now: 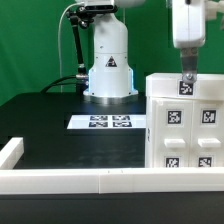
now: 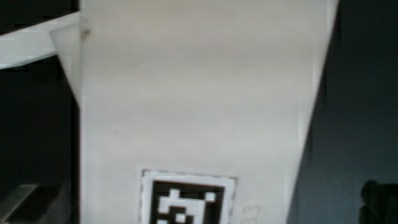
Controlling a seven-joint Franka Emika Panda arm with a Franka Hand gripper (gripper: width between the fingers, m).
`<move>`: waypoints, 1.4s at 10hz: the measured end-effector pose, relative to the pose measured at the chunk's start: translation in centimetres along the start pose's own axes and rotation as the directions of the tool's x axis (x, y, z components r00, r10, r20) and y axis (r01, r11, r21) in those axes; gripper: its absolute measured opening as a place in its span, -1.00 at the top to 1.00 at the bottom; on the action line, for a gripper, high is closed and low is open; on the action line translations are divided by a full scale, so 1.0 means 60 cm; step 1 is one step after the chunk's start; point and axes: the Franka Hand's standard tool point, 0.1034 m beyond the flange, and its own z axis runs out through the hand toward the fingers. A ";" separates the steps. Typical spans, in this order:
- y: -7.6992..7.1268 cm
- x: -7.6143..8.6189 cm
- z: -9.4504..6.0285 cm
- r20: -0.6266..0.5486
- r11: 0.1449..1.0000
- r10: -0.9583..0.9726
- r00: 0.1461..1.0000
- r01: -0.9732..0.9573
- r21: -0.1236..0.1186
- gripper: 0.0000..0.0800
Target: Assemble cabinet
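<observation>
The pincer (image 1: 185,76) hangs straight down from the arm at the exterior view's upper right, its tip at the top face of the cabinet (image 1: 185,125), near that face's rear edge. Contact appears likely, but the fingertips are too small and dark to separate in that view; the jaws are parted wide and clamp nothing. In the wrist view a tall white panel of the cabinet (image 2: 205,100) fills the frame, with one black-and-white tag (image 2: 187,196) at its lower end; a dark shape at the corner may be a fingertip, not clearly.

The cabinet stands upright at the worktop's front corner on the exterior view's right, just behind the low white rail (image 1: 70,178) that runs along the front edge. Its front face carries square tags and small drawer blocks in a grid. The marker board (image 1: 110,122) lies flat on the black worktop (image 1: 45,125) toward the rear centre, beside the cabinet, just apart from it. Behind the marker board stands the white robot base (image 1: 108,65), at the rear edge.
</observation>
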 end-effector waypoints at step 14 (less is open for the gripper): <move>-0.026 -0.010 -0.014 0.037 0.440 -0.897 0.440 0.898 -0.007 -0.99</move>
